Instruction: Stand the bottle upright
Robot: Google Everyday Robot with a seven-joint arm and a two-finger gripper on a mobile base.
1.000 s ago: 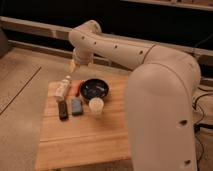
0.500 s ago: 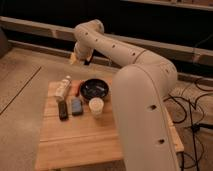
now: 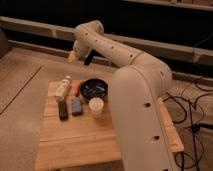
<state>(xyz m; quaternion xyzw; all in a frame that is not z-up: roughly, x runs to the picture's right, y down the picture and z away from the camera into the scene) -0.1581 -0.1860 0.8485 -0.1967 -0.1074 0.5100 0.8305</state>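
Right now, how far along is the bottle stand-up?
Not yet done, apparently: the bottle looks to be on its side, cap toward the back, at the back-left corner of the table, though this angle leaves some doubt. In hand: nothing; the claw hangs open above and behind the table, clear of the bottle. Left: grasping it and standing it up.

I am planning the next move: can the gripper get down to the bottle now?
Probably yes. The gripper hangs open above the far edge of the table; the bottle sits just below, with nothing over it and the black bowl apart.
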